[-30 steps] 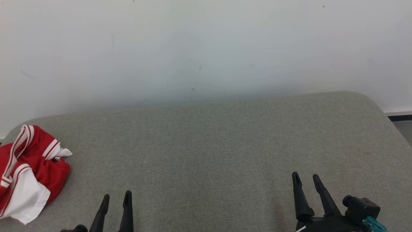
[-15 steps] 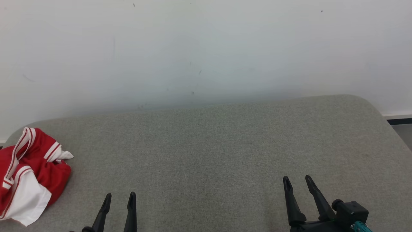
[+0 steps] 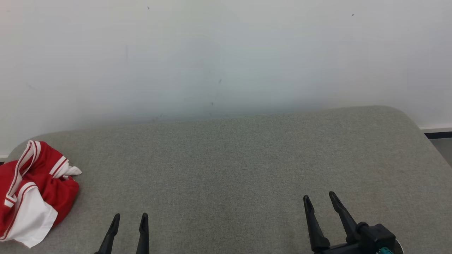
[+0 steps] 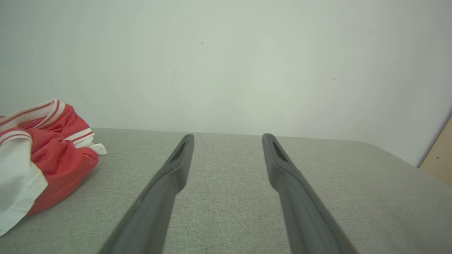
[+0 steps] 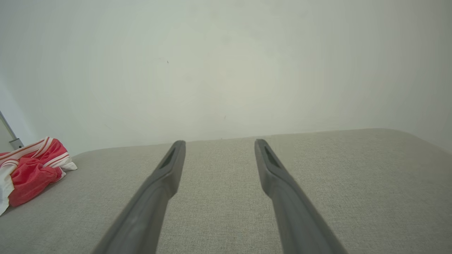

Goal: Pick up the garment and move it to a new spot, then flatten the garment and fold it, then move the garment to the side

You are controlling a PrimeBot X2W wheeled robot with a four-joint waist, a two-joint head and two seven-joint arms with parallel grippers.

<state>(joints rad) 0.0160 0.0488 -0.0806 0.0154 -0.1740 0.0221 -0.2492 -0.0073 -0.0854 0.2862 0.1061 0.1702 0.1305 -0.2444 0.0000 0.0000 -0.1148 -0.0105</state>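
We see the garment [image 3: 35, 190] lying in a crumpled heap on the desk [image 3: 226, 165], far out toward 8 o'clock in the head view, by the desk's rounded left corner. It is red cloth with white panels and red-and-white striped bands. One white flap spills toward 6 o'clock, and a small white tip pokes out toward 3 o'clock. Nothing is touching it.

The desk is covered in grey woven fabric, and its far edge meets a pale wall [image 3: 226, 53] at 12 o'clock. A dark skirting strip [image 3: 438, 134] shows past the desk's right corner at 3 o'clock.

Our left end effector [image 3: 129, 215] sits at about 7 o'clock in the head view, with both dark fingers pointing to 12 o'clock. They are spread apart with bare grey fabric between them, and they grip nothing. The garment lies at its 9 o'clock, near but apart from it.

Our right end effector [image 3: 319, 195] sits at about 5 o'clock, its fingers leaning toward 11 o'clock. It too is spread, with nothing between the fingers, and it is well apart from the garment.

In the left wrist view, our left end effector [image 4: 228, 135] has its fingers splayed over the desk, and the garment [image 4: 53, 155] is off at 9 o'clock. In the right wrist view, the right end effector [image 5: 220, 141] has the same wide gap, and the garment [image 5: 31, 173] is small and far off at 9 o'clock. From either wrist view we cannot tell whether the fingertips touch the fabric or hang just above it.
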